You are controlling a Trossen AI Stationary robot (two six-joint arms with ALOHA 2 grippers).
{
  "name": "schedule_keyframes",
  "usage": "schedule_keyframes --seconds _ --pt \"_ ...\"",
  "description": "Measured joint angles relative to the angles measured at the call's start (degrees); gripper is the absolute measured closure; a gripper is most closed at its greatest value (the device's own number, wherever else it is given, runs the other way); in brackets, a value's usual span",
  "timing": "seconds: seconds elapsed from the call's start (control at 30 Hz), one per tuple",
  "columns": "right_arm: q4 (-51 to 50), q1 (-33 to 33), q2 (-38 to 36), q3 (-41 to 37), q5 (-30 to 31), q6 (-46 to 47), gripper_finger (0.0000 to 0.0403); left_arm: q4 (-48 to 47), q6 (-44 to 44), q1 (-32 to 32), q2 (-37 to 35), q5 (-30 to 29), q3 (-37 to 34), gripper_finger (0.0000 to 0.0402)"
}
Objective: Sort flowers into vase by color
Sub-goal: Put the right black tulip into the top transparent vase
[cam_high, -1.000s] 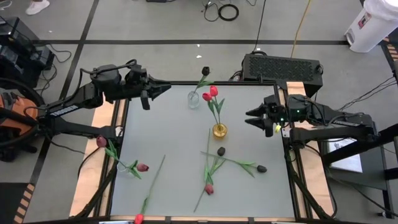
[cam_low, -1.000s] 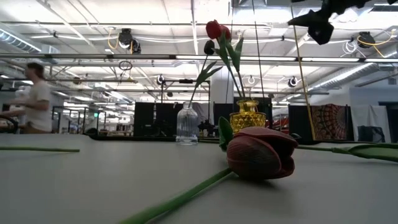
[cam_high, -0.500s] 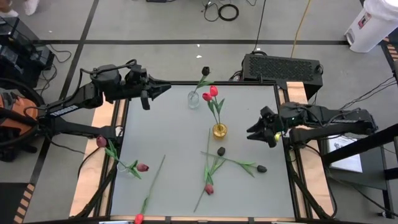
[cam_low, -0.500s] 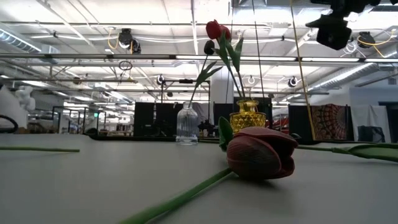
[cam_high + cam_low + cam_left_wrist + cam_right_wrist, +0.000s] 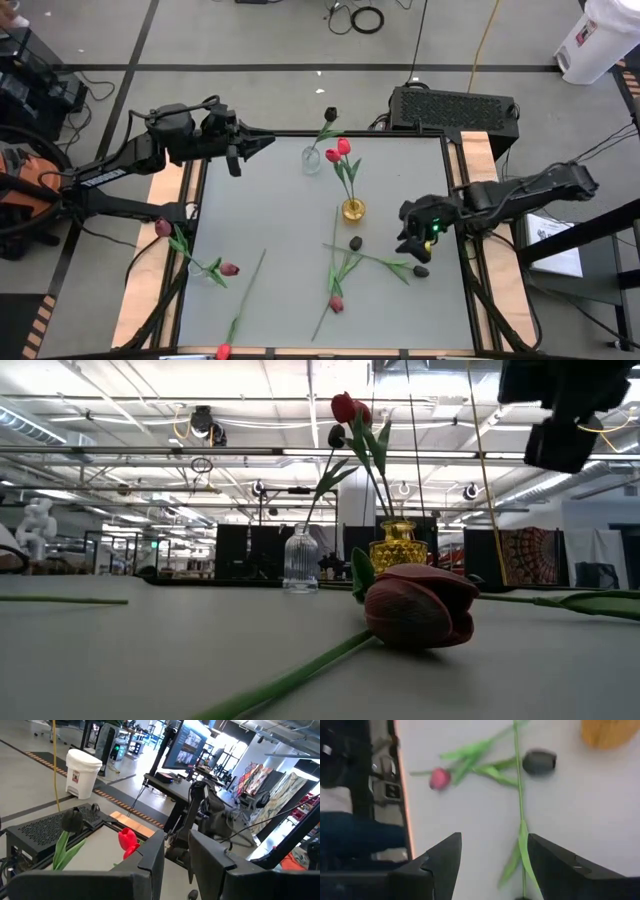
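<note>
Your right gripper [image 5: 412, 247] hangs over the right side of the table [image 5: 270, 210], close above a black tulip [image 5: 421, 270] that lies flat there, and its two fingers [image 5: 442, 857] are spread wide with nothing between them. You can see in the right wrist view a green stem [image 5: 520, 810] running between those fingers, with a black tulip head [image 5: 539, 761] beside it and a pink tulip [image 5: 440, 778] lying farther off. Your left gripper [image 5: 255, 146] waits in the air over the far left corner of the table, and its fingers [image 5: 150, 860] are only a little apart and hold nothing. You have a yellow vase [image 5: 353, 210] near the middle of the table with two red tulips [image 5: 338, 151] standing in it. Just beside it, toward the far edge, stands a clear glass vase [image 5: 311, 159] with one black tulip [image 5: 331, 115] in it. More tulips lie flat on the table: a dark red one [image 5: 336, 303] near the front, one with a dark red head [image 5: 229, 268] at the left side, one with its head [image 5: 163, 228] past the left edge, and a red one [image 5: 222, 351] at the front edge.
</note>
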Motion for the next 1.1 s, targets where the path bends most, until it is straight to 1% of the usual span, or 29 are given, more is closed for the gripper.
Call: schedule_keyframes --seconds 0.13,0.3,0.5,0.57,0.67,0.7,0.93,1.1 --pt "-2.5 1.3 3.7 0.0 -0.1 2.6 0.0184 0.0 0.0 0.0 0.0 0.0 0.0 0.0307" --pt "-6.1 2.6 7.9 0.0 0.1 3.4 0.0184 0.0 0.0 0.0 0.0 0.0 0.0 0.0307" --pt "-7.9 2.7 12.5 0.0 0.1 9.7 0.0184 0.0 1.6 0.0 0.3 0.0 0.0 0.0307" --pt "-7.7 2.7 13.6 0.0 0.0 13.4 0.0184 -0.3 2.4 0.0 0.4 0.0 0.0 0.0307" --pt "-7.6 2.7 15.1 0.0 -0.3 22.9 0.0184 -0.2 2.6 0.0 0.5 0.0 0.0 0.0307" --pt "-7.6 2.6 15.5 0.0 -0.3 24.0 0.0184 -0.3 2.6 0.0 0.5 0.0 0.0 0.0307" --pt "-5.2 3.0 16.3 0.0 -0.1 22.4 0.0184 -0.2 2.5 0.0 0.6 0.0 0.0 0.0307" --pt "-5.3 3.0 16.3 0.0 -0.2 25.7 0.0184 -0.2 2.5 0.0 0.6 0.0 0.0 0.0307"
